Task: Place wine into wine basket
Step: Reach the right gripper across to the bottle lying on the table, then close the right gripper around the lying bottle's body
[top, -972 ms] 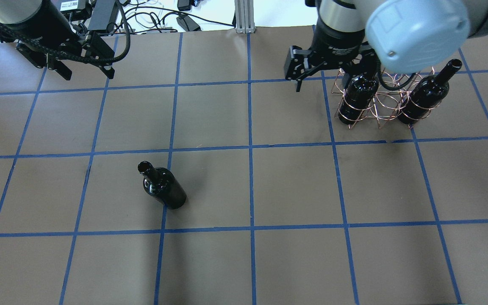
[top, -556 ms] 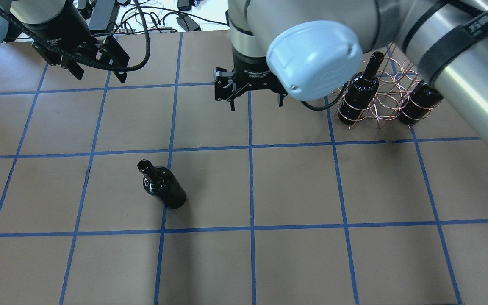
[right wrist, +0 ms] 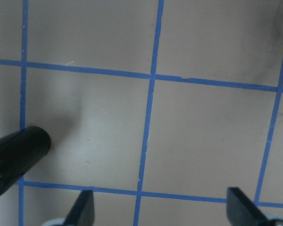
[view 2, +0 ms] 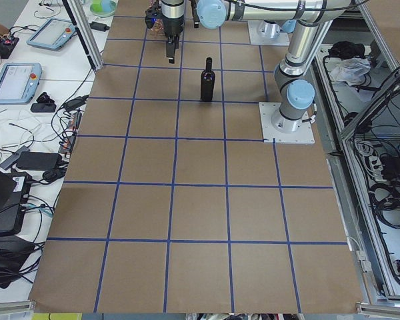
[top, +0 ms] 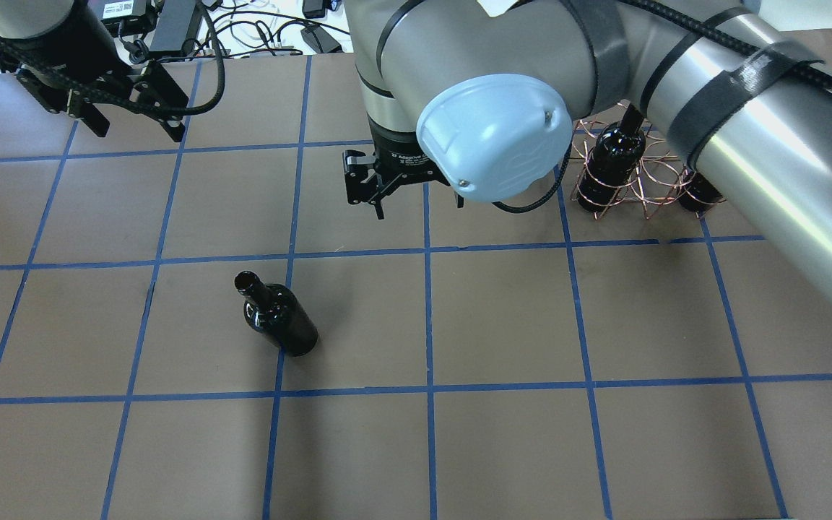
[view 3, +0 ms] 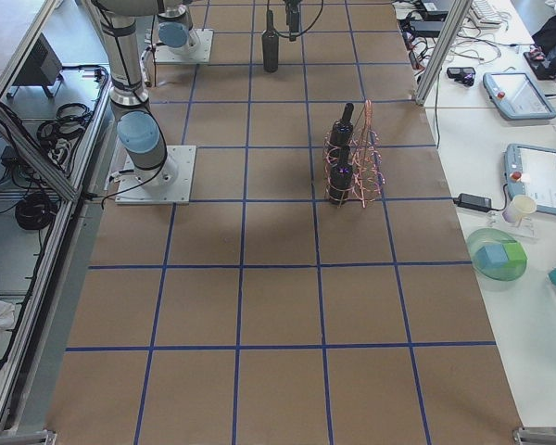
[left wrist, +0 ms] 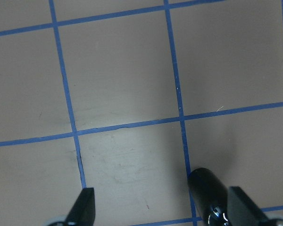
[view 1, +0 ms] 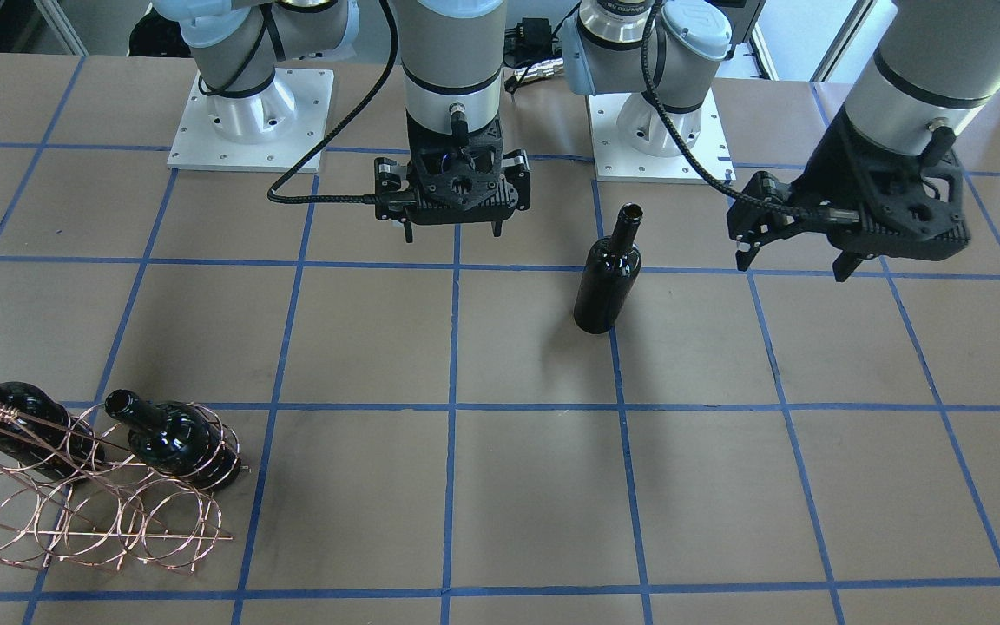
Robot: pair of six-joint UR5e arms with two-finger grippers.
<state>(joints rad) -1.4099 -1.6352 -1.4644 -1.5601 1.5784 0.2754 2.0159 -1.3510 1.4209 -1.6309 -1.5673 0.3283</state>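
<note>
One wine bottle stands upright and free on the table, left of centre; it also shows in the front view. The copper wire wine basket sits at the far right and holds two more bottles, which lean in its loops in the front view. My right gripper is open and empty above the table's middle, between the basket and the free bottle. My left gripper is open and empty, above the far left. The free bottle's body shows in the left wrist view and the right wrist view.
The table is brown with a blue tape grid. Cables and boxes lie beyond its far edge. The right arm's elbow hides part of the basket from above. Tablets and a bowl lie on the side bench.
My right gripper has left the basket and moved left and nearer, over the table's middle. My left gripper has shifted slightly. The bottles and the basket have not moved.
</note>
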